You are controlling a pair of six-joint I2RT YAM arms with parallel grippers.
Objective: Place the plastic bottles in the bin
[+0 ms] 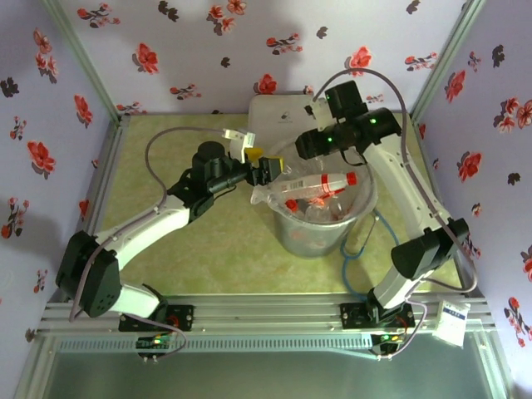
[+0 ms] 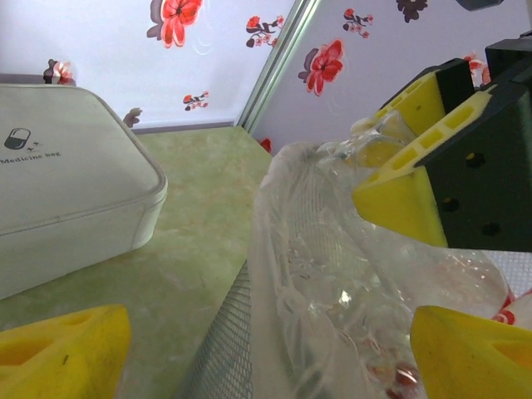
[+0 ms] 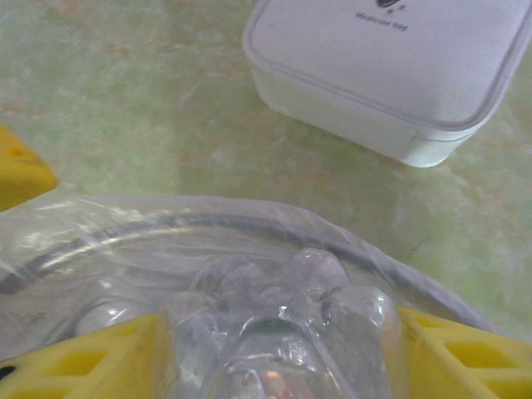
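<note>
The bin [image 1: 291, 229] is a round grey bucket lined with a clear bag, standing mid-table with several plastic bottles [image 1: 320, 208] inside. My right gripper [image 3: 283, 353] is over the bin's far rim [image 3: 249, 220], opening around a clear plastic bottle [image 3: 283, 307] whose lobed base points away from the camera. In the left wrist view those yellow fingers [image 2: 399, 174] are opening around the clear bottle [image 2: 378, 137]. From above, a red-capped bottle [image 1: 324, 183] lies across the bin's mouth just under the right gripper [image 1: 301, 151]. My left gripper [image 2: 270, 357] is open, straddling the bag-covered rim [image 2: 220, 349] on the bin's left side [image 1: 270, 173].
A white lidded box [image 1: 283, 112] marked as a medicine bag stands just behind the bin, close to both grippers [image 2: 66, 166] [image 3: 391, 66]. Flowered walls and metal frame posts enclose the green table [image 1: 166, 241]. A blue cable [image 1: 353, 249] loops beside the bin's right.
</note>
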